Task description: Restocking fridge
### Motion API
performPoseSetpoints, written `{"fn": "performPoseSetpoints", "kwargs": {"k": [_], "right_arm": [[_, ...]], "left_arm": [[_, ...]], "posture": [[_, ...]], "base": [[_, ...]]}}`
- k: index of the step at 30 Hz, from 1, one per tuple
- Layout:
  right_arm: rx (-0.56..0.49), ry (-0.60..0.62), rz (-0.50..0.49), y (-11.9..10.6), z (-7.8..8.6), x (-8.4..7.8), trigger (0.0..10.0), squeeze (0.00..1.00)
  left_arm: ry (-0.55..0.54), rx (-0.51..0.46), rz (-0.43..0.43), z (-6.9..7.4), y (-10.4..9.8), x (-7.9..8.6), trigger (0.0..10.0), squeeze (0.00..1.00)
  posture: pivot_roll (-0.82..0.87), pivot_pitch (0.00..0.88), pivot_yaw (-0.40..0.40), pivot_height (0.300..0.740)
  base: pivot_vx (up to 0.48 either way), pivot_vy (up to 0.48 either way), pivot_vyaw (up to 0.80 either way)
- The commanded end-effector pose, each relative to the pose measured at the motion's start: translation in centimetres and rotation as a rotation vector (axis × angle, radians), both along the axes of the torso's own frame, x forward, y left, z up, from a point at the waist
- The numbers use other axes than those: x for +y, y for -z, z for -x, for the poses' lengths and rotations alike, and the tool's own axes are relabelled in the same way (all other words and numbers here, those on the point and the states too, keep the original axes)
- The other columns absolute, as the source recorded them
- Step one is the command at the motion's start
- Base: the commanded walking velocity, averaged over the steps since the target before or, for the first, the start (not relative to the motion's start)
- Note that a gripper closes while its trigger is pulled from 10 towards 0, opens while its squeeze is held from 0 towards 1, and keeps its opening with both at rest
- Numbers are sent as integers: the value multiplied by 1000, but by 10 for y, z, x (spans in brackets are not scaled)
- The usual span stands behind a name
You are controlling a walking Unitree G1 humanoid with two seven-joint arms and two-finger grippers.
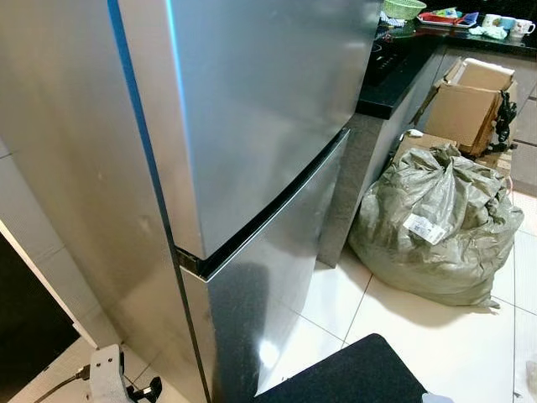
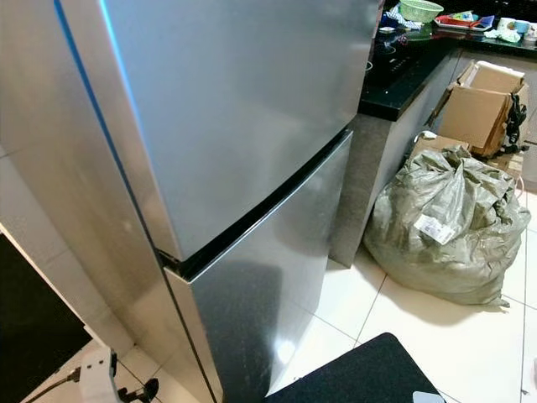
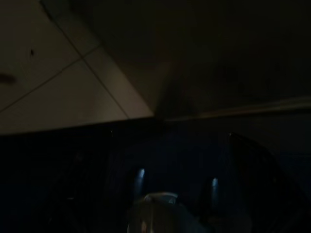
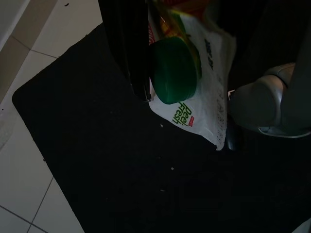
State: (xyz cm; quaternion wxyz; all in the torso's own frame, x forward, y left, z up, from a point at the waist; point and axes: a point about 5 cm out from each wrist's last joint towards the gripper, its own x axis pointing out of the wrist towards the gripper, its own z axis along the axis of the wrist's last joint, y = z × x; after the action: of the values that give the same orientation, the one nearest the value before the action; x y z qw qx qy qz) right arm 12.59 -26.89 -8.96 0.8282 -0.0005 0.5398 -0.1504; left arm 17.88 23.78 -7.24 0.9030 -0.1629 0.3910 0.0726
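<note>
Facing shut fridge; right gripper jaws grasping green-capped juice carton; risk: slipping while opening door. Left jaws: cannot tell.

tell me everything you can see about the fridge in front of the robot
The fridge is a tall two-door unit in brushed silver metal. Both doors are shut: a larger upper door over a lower door, split by a dark recessed gap that seems to serve as the handle. A bluish reflection runs down its front corner. It stands on the white tiled floor, beside a black-topped counter. Nothing touches its doors.
</note>
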Motion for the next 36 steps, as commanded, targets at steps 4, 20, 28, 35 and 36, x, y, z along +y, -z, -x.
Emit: {"fn": "performPoseSetpoints", "kwargs": {"k": [4,20,28,35,36], "right_arm": [[17,-12,-2,2,3,2,10000,0],[18,-21,-6,2,2,4,10000,0],[21,-18,-9,2,3,4,10000,0],[20,-18,-8,2,3,4,10000,0],[20,-18,-8,2,3,4,10000,0]], "left_arm": [[24,74,9,15,10,-10,10000,0],[76,137,9,29,19,-21,10000,0],[129,162,13,31,20,-25,10000,0],[102,154,5,29,20,-24,10000,0],[98,153,3,29,20,-24,10000,0]], "posture": [[-35,0,-8,740],[-34,0,-11,740],[-37,0,-13,740],[-37,0,-14,740],[-37,0,-14,740]], "base": [[-353,0,0],[-297,0,0],[96,-150,0],[70,-235,0],[0,0,0]]}}
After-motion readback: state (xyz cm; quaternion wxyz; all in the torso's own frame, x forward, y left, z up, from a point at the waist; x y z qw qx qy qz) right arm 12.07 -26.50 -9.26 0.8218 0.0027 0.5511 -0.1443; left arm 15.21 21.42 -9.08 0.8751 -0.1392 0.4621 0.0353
